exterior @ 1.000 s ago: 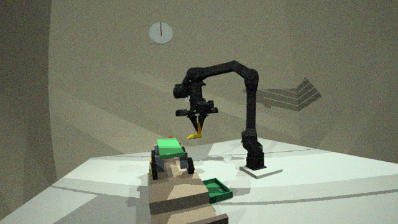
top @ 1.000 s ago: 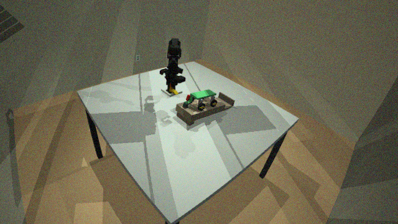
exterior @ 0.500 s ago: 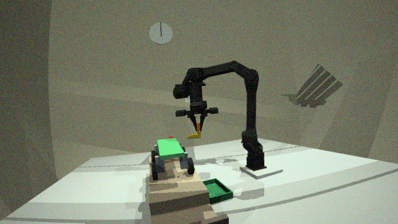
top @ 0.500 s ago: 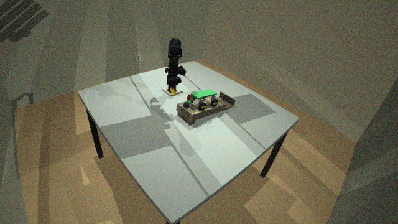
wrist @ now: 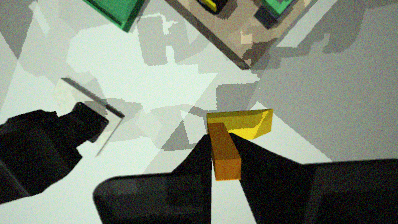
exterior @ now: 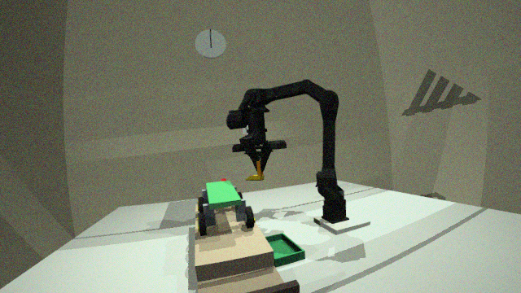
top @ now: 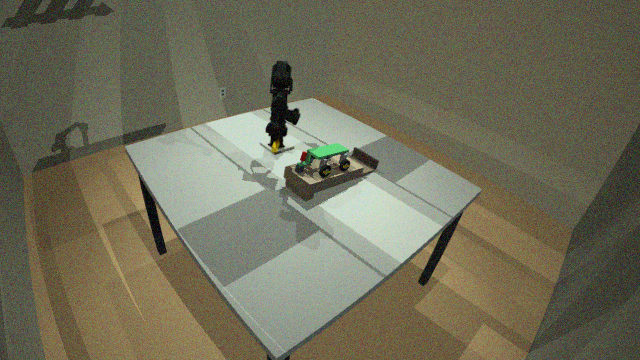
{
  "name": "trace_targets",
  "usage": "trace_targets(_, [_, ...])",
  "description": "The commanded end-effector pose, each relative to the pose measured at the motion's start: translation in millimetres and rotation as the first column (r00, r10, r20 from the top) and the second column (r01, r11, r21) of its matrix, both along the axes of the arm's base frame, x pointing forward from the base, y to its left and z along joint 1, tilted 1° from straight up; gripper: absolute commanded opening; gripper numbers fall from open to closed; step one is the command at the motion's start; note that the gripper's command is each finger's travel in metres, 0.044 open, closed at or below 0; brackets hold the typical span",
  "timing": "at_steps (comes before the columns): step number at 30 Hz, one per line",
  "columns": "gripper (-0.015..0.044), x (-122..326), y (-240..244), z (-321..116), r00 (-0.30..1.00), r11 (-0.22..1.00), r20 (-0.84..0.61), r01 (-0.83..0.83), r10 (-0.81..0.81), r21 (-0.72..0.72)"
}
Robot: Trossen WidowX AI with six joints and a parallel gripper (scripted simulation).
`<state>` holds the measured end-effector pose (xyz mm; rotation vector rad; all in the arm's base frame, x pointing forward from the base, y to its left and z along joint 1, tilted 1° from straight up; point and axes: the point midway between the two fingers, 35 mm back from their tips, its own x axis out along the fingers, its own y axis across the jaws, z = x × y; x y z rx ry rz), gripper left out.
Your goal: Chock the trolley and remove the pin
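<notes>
The gripper (top: 276, 141) (exterior: 260, 166) (wrist: 220, 145) is shut on the orange handle of the yellow chock (top: 275, 147) (exterior: 255, 177) (wrist: 242, 122). It holds the chock in the air, off the ramp; in the wrist view the chock is beyond a ramp corner. The chock's rubber base cannot be made out. The green-roofed trolley (top: 328, 150) (exterior: 223, 194) stands on the ramp (top: 301, 188) (exterior: 232, 248) (wrist: 225, 37). The red head of the stop pin (top: 304, 156) (exterior: 224, 180) shows at the trolley's uphill end. The green tray (exterior: 291, 258) (wrist: 120, 12) lies beside the ramp.
The arm's base plate (exterior: 342, 227) (wrist: 65, 97) stands on the table (top: 210, 190) (exterior: 134, 248), to the right of the tray in the exterior view. A raised dark end board (top: 365, 159) (exterior: 285, 287) closes the ramp's low end.
</notes>
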<state>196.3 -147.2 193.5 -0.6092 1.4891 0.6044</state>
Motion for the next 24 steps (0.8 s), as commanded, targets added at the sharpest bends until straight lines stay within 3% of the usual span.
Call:
trace_targets(1, [0.0000, -0.4, -0.3, -0.3, 0.988, 0.988, -0.004, 0.155, -0.155, -0.002])
trace_targets(17, [0.0000, -0.4, -0.4, -0.2, 0.763, 0.763, -0.003, 0.647, -0.647, -0.004])
trace_targets(24, [0.0000, -0.4, -0.4, -0.2, 0.729, 0.729, -0.002, 0.684, -0.684, -0.004])
